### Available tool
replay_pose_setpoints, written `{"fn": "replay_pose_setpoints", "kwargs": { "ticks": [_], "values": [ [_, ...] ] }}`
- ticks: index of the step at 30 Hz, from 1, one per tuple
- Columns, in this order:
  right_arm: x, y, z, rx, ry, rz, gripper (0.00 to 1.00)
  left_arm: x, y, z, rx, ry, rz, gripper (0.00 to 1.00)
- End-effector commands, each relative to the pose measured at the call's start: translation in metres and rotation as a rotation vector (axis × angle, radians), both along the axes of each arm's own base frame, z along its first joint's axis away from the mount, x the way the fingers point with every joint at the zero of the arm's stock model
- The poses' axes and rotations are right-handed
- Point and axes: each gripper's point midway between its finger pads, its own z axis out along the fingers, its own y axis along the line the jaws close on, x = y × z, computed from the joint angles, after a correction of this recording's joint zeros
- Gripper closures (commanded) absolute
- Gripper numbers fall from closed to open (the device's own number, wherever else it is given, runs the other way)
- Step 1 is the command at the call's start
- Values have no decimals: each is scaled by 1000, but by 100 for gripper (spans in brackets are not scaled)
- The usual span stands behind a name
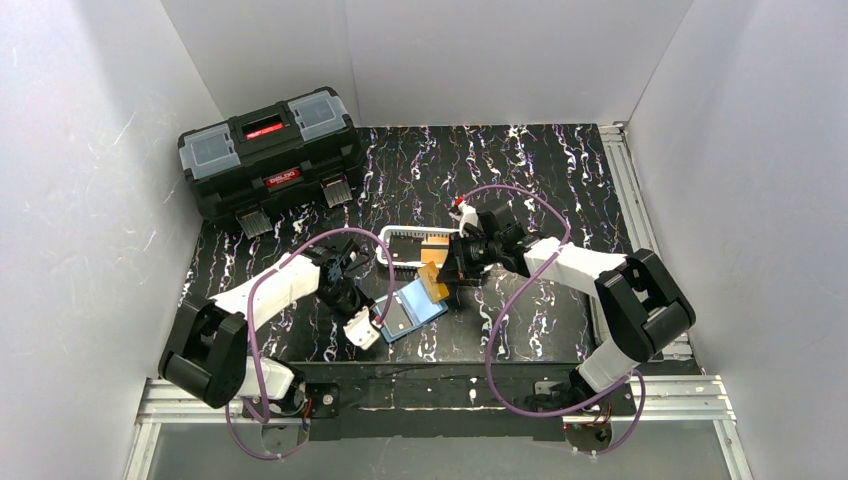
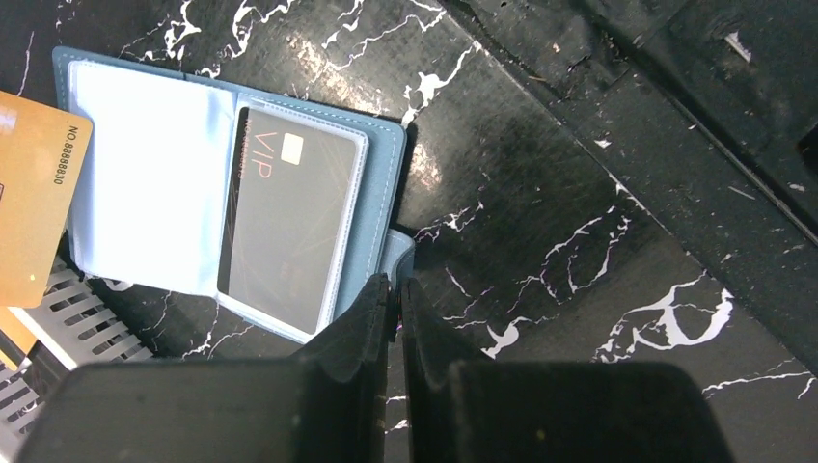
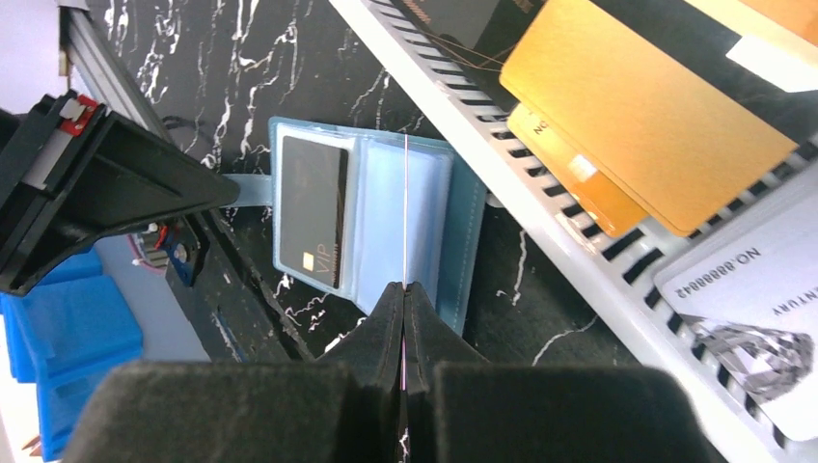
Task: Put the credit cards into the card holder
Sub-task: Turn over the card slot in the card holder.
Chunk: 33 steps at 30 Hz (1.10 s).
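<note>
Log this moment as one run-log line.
phase: card insertion | left gripper: shut on card holder tab | right gripper: shut on orange card, over open holder | black card: in sleeve

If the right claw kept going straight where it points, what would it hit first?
Most likely the open card holder: the gold card pinched in the right gripper aims edge-on at its empty sleeves, though depth is unclear.
</note>
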Motion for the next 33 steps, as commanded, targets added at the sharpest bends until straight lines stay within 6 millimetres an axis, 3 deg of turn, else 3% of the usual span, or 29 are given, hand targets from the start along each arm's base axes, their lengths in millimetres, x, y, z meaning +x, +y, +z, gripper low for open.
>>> {"fn": "replay_pose_setpoints", "kwargs": {
  "ticks": [1, 13, 33],
  "values": [
    [15, -6, 3, -28, -31, -58, 99, -20, -3, 4, -36, 54, -8, 100],
    [17, -10, 3, -22, -39, -83, 99, -23, -2, 1, -25, 67, -9, 100],
    [5, 2, 6, 60, 26, -20, 99, -21, -5, 1, -29, 66, -5, 100]
  ]
}}
